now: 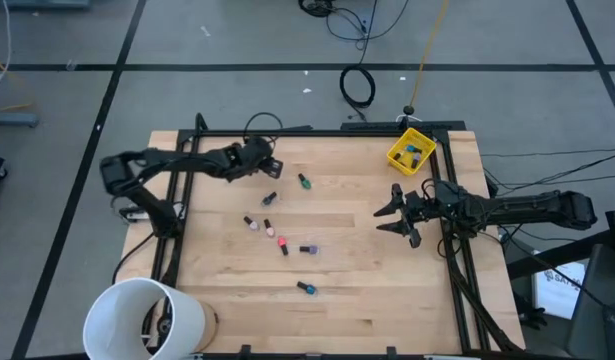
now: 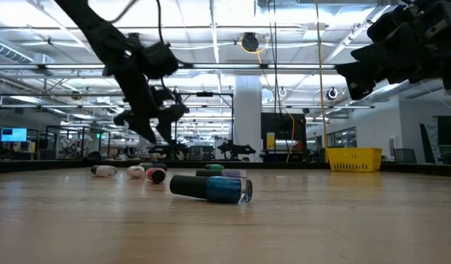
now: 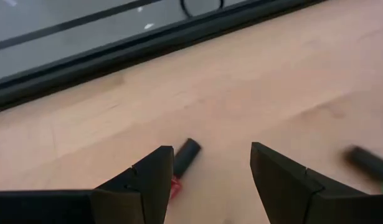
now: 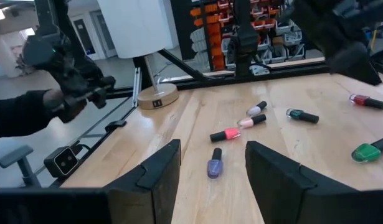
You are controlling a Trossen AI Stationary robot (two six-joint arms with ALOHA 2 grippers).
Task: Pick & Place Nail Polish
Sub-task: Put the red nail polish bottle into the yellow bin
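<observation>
Several small nail polish bottles with dark caps lie on their sides on the wooden table (image 1: 387,300): a red one (image 1: 270,199), a green one (image 1: 304,182), a pale one (image 1: 251,223), a pink one (image 1: 283,244), a purple one (image 1: 308,249) and a blue one (image 1: 306,288). My left gripper (image 1: 272,166) is open and empty above the table's far left part. The red bottle (image 3: 182,163) lies below it, just beyond its fingers. My right gripper (image 1: 395,212) is open and empty at the right, pointing toward the bottles (image 4: 215,165).
A yellow bin (image 1: 412,150) holding a few bottles stands at the far right corner. A large white bucket (image 1: 147,318) stands at the near left corner. A black frame (image 1: 317,131) runs along the table's far edge and its sides. Bare wood lies near the front edge.
</observation>
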